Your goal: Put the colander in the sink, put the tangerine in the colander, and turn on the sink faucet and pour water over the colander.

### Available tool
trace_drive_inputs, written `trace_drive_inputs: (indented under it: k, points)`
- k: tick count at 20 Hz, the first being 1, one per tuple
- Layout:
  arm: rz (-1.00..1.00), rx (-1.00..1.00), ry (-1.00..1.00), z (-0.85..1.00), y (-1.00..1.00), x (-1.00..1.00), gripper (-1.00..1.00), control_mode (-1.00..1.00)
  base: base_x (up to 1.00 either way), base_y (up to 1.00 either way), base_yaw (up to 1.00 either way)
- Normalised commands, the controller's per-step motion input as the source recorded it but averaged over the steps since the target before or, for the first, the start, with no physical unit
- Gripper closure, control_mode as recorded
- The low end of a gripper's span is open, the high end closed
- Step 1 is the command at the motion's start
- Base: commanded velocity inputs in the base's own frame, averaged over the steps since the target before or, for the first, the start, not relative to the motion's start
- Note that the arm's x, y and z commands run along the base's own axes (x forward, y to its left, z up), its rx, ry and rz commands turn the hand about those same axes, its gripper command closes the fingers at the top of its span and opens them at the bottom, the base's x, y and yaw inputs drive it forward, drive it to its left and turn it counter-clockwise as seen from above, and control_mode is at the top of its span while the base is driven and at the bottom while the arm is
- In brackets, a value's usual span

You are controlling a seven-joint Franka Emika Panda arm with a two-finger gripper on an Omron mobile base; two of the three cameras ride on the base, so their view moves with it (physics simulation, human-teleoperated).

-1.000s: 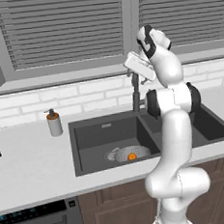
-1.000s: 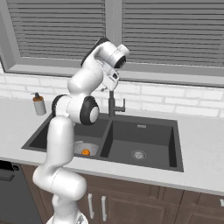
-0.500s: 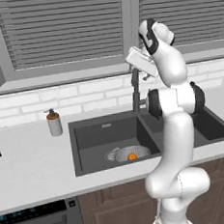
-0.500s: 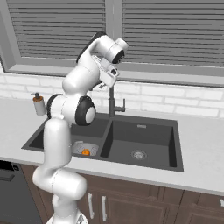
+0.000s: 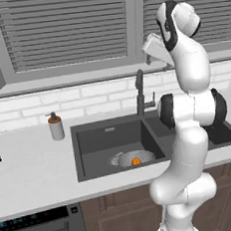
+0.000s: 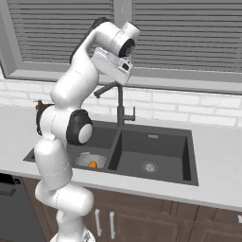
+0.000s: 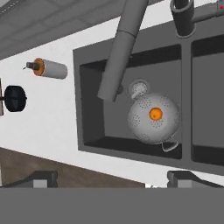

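Note:
The silver colander [image 5: 137, 158] [image 6: 90, 160] [image 7: 153, 119] sits in the left basin of the dark double sink [image 5: 97, 141] [image 6: 163, 146] [image 7: 91, 100]. Inside it lies the orange tangerine [image 5: 136, 161] [image 6: 93, 164] [image 7: 155, 113]. The tall dark faucet [image 5: 140, 92] [image 6: 120, 104] [image 7: 121, 50] rises at the divider, its spout angled over the left basin. No water shows. My gripper [image 7: 113, 178] [image 5: 150, 56] [image 6: 117, 75] hangs high above the faucet, looking down, open and empty.
A grey soap pump bottle [image 5: 55, 127] [image 7: 49, 68] stands on the white counter left of the sink. A dark round object [image 7: 15, 98] sits further left. The right basin has a round drain [image 6: 150, 166]. Blinds and a window sill run behind.
The hand has risen from beside the faucet's top to well above it. Colander, tangerine and faucet have not moved.

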Motion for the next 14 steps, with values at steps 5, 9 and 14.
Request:
trace_drive_inputs:
  k: [5,9,14]
  points:
    - [0.04,-0.15,-0.26,-0.41,-0.95,-1.00,-1.00,-1.00,0.00,0.00,0.00]
    - [0.29,-0.01,-0.26,-0.20,-1.00,-1.00,-1.00,-1.00,0.00,0.00,0.00]
    - [0.44,0.02,-0.17,-0.22,-0.94,-0.05,-1.00,-1.00,0.00,0.00,0.00]
